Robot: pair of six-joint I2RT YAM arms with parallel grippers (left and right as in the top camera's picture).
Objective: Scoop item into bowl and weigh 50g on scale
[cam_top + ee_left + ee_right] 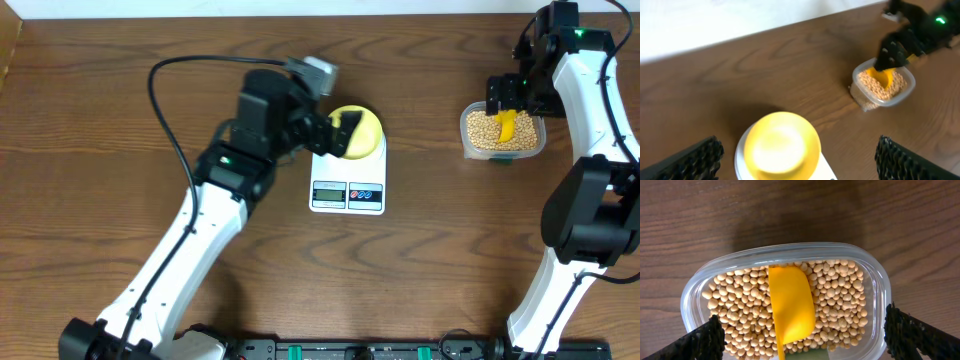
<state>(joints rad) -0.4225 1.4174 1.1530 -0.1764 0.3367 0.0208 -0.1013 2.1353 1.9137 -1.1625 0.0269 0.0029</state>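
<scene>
A clear plastic tub (790,247) stands on the brown wooden worktop (790,210) directly under the right pincer (807,342), wider than the gap between its fingers. A yellow scoop (791,305) lies inside the tub, midway between those fingers.

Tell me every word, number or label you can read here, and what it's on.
No text is legible in any view.
On the scale, the display digits are too small to read.
Its buttons: markings too small to read.
The pale yellow bowl, clear tub and yellow scoop: no label shows.
</scene>
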